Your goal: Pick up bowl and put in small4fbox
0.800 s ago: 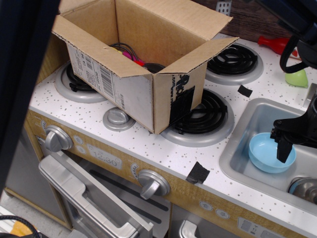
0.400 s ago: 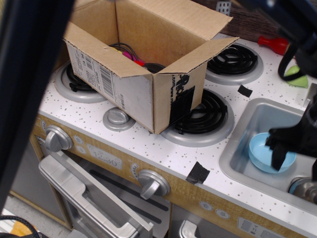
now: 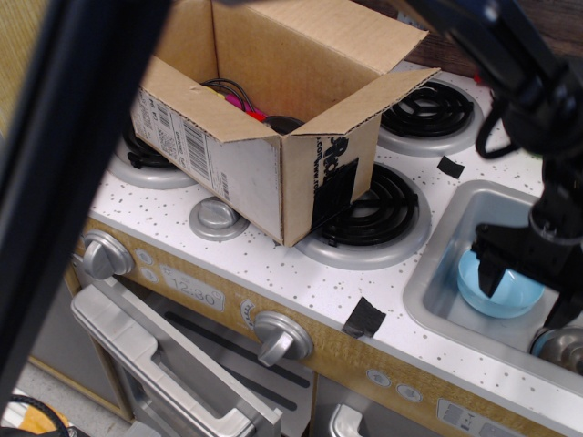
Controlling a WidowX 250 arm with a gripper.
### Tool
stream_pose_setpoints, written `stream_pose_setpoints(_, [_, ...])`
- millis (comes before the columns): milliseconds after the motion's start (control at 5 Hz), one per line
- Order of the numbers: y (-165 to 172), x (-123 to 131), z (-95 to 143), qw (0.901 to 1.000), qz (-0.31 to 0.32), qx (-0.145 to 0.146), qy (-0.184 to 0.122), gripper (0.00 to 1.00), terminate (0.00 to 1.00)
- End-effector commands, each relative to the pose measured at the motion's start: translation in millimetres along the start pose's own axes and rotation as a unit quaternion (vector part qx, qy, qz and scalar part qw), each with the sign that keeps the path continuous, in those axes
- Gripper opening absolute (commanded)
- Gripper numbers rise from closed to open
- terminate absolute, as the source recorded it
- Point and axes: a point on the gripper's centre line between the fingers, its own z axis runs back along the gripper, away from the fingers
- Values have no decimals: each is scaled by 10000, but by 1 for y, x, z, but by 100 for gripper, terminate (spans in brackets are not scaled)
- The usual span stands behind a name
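The light blue bowl (image 3: pixel 499 293) lies in the grey sink (image 3: pixel 439 273) at the right. My black gripper (image 3: pixel 526 289) hangs low over it, open, with one finger (image 3: pixel 488 270) at the bowl's left rim and the other toward its right side. The arm hides part of the bowl. The small4fbox (image 3: pixel 264 137), brown cardboard with open flaps, a white barcode label and black print, stands on the stove top at the upper left. Dark and pink items lie inside it.
Black coil burners (image 3: pixel 373 214) sit beside and behind the box. Two black tape pieces (image 3: pixel 364 317) lie on the white speckled counter. A metal pot (image 3: pixel 560 346) is at the sink's right. Silver knobs (image 3: pixel 281 337) line the front. A dark blurred bar (image 3: pixel 64 182) blocks the left.
My gripper has shifted left and down over the bowl, its fingers now apart on either side of it. The dark bar at the left has swung further into view. The bowl has not moved.
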Motion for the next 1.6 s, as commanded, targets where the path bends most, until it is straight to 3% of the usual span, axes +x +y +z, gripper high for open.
stream_pose_setpoints(0, [-4, 23, -1, 9953, -601, -260, -708, 100, 0])
stream_pose_setpoints(400, [8, 17, -38, 9909, -784, -432, -1001, 100, 0])
stream_pose_setpoints(600, [4, 18, -32, 9926, -727, -395, -889, 0, 0])
stream_pose_setpoints(1000, [-13, 22, -3, 9965, -416, -396, -612, 0, 0])
stream_pose_setpoints(1400, [-37, 23, 76, 9990, 219, 343, -204, 0, 0])
